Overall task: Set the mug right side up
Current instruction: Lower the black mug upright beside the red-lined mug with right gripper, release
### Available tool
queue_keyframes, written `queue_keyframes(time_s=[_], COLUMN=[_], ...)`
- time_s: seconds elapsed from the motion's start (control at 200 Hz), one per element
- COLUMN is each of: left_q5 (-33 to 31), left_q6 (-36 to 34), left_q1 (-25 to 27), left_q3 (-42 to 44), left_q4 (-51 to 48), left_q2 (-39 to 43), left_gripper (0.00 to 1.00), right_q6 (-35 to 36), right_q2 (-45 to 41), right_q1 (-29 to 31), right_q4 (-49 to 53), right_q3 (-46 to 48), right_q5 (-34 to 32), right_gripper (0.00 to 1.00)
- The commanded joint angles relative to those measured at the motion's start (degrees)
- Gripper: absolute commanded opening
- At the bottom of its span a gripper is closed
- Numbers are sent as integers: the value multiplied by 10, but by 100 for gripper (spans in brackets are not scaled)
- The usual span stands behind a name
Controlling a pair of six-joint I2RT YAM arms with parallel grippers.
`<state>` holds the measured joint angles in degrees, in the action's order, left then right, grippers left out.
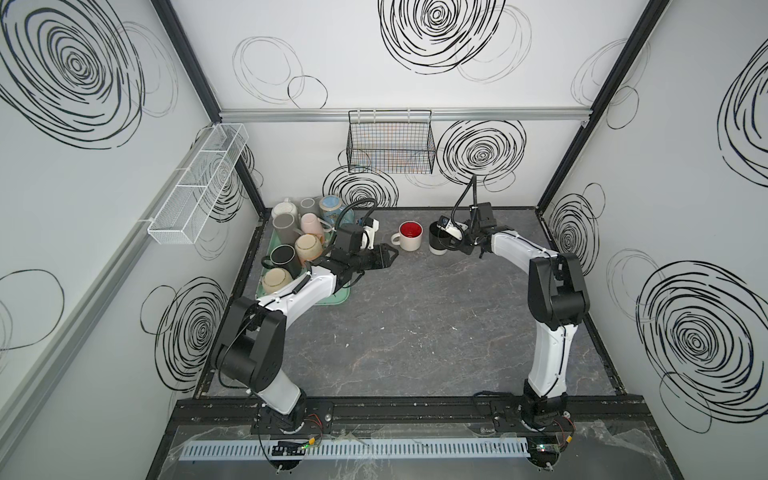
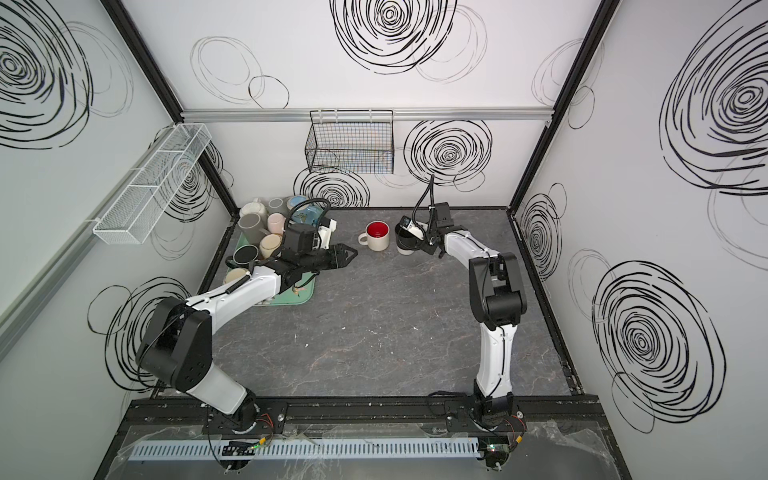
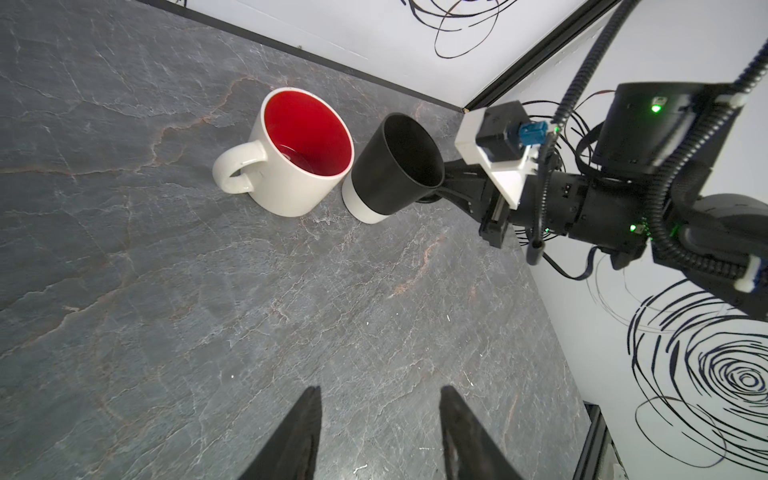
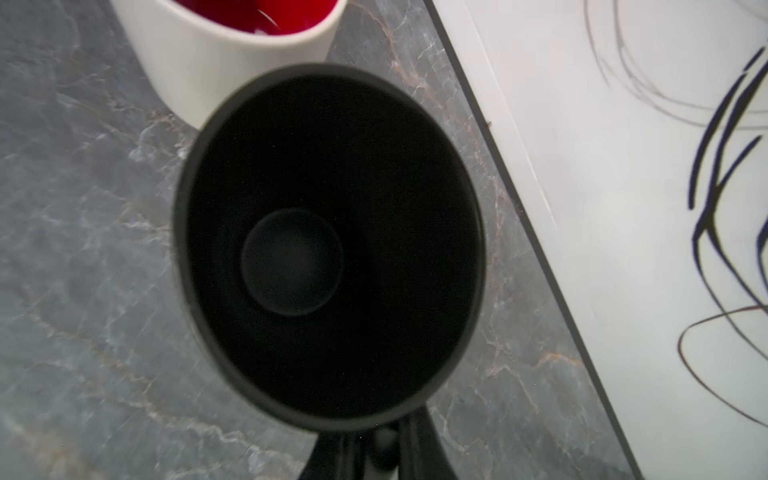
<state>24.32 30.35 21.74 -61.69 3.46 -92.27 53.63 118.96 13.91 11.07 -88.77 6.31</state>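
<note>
Black tapered mug (image 1: 436, 243) (image 2: 404, 244) (image 3: 395, 166) (image 4: 328, 249) with a white base band is sitting mouth up near the far edge of the dark grey marbled table (image 1: 415, 332) (image 2: 374, 332), at about 1 o'clock from the table's middle in both top views. Its white base is lying right at the table surface, though whether it is resting flat cannot be told. The right gripper (image 1: 451, 246) (image 3: 445, 190) is reaching in from the mug's 3 o'clock side, and its jaws are pinching tight on the mug just below the rim, seemingly at the handle. A white ceramic mug with a glossy red inside (image 1: 409, 237) (image 2: 376, 237) (image 3: 291, 166) (image 4: 232, 62) is standing upright just beside the black one at its 9 o'clock, handle pointing away from it. The left gripper (image 1: 390, 255) (image 2: 351, 253) (image 3: 380, 392) is hovering at about 8 o'clock from the white mug, its jaws standing partly apart and holding nothing. At the table's 10 o'clock a pale green tray (image 1: 332, 301) (image 2: 305, 297) is carrying a cluster of assorted mugs (image 1: 309, 247) (image 2: 270, 245), several standing upside down.
</note>
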Motion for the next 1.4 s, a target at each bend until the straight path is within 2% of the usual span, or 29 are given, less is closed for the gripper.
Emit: queue_keyframes(time_s=[0.0, 0.265, 0.36, 0.47, 0.62, 0.916, 0.976, 1.121, 1.291, 1.391], left_q5=[9, 7, 7, 6, 2, -28, -59, -182, -358, -441], left_q6=[-13, -13, -13, -16, -21, -44, -50, -75, -70, -64], left_q1=[-6, -11, -13, -18, -22, -46, -56, -86, -136, -175], left_q3=[-6, 7, 9, 11, 10, 5, 2, -6, -1, 21], left_q4=[18, 19, 16, 11, -1, -62, -90, -175, -257, -276], left_q2=[-4, 4, 7, 14, 27, 76, 91, 135, 179, 204], left_gripper=[50, 51, 53, 53, 53, 54, 55, 58, 63, 71], right_q6=[26, 51, 50, 56, 61, 67, 68, 57, 2, -37], right_q2=[19, 40, 42, 45, 39, -15, -29, -74, -134, -169], right_q1=[8, 14, 17, 20, 19, 22, 25, 29, 30, 34], right_q4=[-15, -14, -13, -7, 2, 5, 10, 8, 13, 10], right_q3=[-33, -57, -58, -58, -56, -30, -21, 17, 59, 89], right_q5=[-17, -3, -4, -17, -26, -29, -34, -29, 13, 37], right_gripper=[0, 0, 10, 28, 43, 49, 50, 50, 51, 52])
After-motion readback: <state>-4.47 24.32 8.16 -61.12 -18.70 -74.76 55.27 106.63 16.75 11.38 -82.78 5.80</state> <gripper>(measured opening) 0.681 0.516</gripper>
